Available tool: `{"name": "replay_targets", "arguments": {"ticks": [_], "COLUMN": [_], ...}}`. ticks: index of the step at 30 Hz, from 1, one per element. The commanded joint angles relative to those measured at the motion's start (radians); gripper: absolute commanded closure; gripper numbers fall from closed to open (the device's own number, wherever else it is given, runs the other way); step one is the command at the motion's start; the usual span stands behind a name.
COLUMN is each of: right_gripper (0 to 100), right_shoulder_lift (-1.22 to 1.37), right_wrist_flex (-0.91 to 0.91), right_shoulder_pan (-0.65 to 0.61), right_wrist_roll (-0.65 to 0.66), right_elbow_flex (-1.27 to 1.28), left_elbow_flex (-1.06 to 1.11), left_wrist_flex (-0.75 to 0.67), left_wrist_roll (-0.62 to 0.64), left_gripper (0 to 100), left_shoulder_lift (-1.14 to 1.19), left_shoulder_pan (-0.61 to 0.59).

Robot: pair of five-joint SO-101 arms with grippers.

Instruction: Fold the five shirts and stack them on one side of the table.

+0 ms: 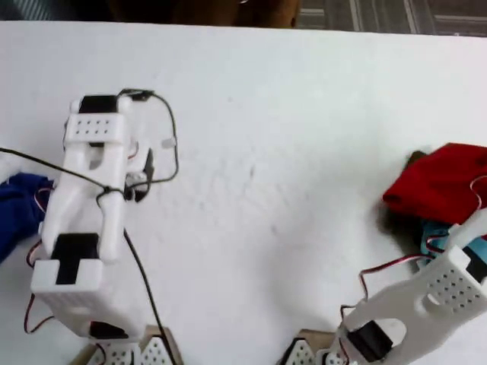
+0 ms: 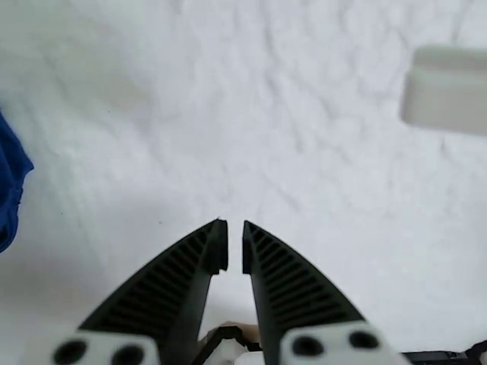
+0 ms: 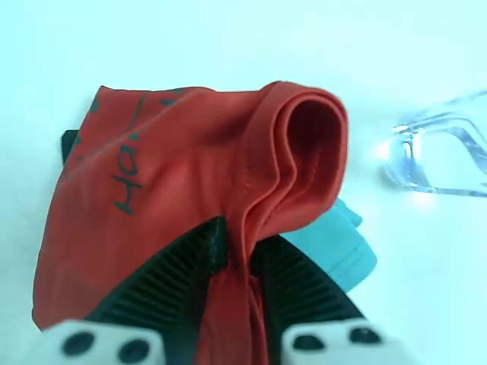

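At the tip of the right tool, a fold of the red shirt is pinched, teal shirt beneath. Left tool is pressed together, empty, blue shirt beside it. A pull could drag the teal one along.

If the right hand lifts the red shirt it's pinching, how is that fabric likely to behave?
Probably floppy: the red shirt bunches and rolls into a loop by the right hand, so it should drape and unfold. Its smooth sheen suggests it may slip from a thin pinch. It could also drag the teal shirt beneath it.
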Motion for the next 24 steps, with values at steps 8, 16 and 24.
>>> {"name": "replay_targets", "arguments": {"ticks": [8,16,24], "right_gripper": [98.0,97.8,83.0], "right_shoulder_lift": [0.214,0.262,0.176], "right_wrist_flex": [0.019,0.015,0.019], "right_shoulder_pan": [0.176,0.242,0.237], "right_wrist_roll": [0.008,0.008,0.157], "right_elbow_flex": [-0.006,-0.017,-0.017], "left_elbow_flex": [-0.004,-0.004,-0.004], "left_wrist_flex": [0.009,0.009,0.009], "left_wrist_roll": [-0.002,-0.002,-0.005], "left_gripper": [94,94,94], "left_shoulder_lift": [-0.055,-0.055,-0.055], "left_shoulder_pan": [-0.005,-0.006,-0.009]}}
